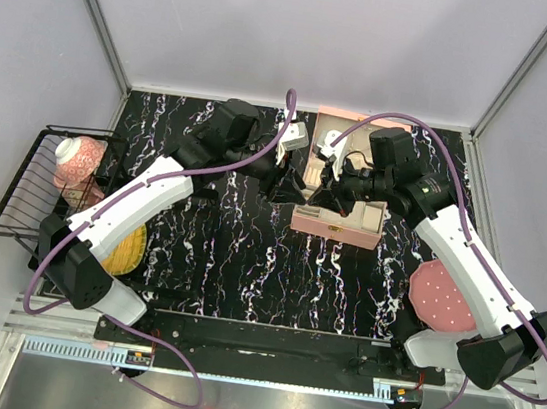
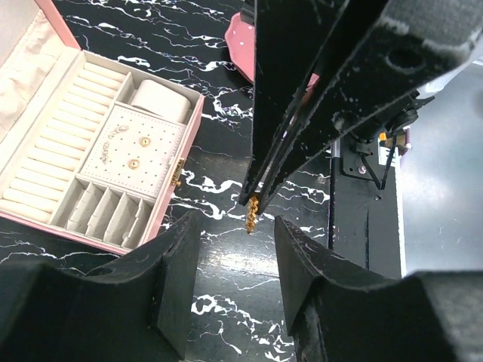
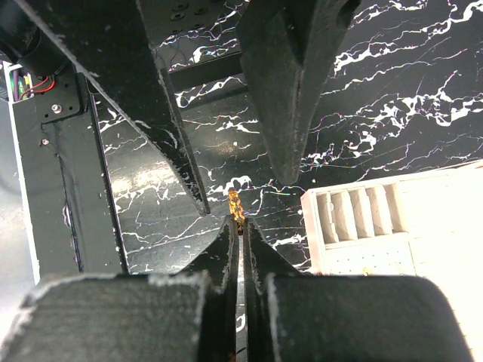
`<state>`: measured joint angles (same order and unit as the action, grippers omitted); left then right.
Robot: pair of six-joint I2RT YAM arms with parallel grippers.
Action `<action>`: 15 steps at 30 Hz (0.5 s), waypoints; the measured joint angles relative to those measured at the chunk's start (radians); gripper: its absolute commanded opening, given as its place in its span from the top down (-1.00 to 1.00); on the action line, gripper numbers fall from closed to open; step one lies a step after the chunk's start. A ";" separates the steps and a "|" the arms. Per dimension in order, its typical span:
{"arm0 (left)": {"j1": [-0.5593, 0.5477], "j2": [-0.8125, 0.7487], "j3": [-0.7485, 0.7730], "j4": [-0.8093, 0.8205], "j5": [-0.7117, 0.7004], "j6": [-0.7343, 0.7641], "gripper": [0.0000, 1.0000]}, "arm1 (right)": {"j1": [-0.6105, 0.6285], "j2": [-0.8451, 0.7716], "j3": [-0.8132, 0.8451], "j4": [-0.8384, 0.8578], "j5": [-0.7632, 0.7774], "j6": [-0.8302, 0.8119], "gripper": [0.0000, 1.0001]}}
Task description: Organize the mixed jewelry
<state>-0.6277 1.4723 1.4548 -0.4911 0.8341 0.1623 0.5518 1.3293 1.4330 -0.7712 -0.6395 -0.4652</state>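
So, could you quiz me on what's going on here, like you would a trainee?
1. Which arm's gripper pinches the small gold piece? A) left B) right C) neither
2. True or false: the pink box lies closed.
3. Fill in: the left gripper has its jaws ___ either side of that piece.
Key: 1 B, the right gripper, shut on it. 2 False, it lies open. 3 Open.
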 measured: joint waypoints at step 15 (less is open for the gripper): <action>-0.002 0.000 -0.013 0.032 0.024 -0.030 0.20 | -0.011 0.000 0.007 0.011 -0.002 0.018 1.00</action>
<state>-0.6296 1.4723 1.4414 -0.4587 0.8581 0.1322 0.5404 1.3293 1.4399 -0.7601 -0.6411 -0.4477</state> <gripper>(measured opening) 0.418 0.014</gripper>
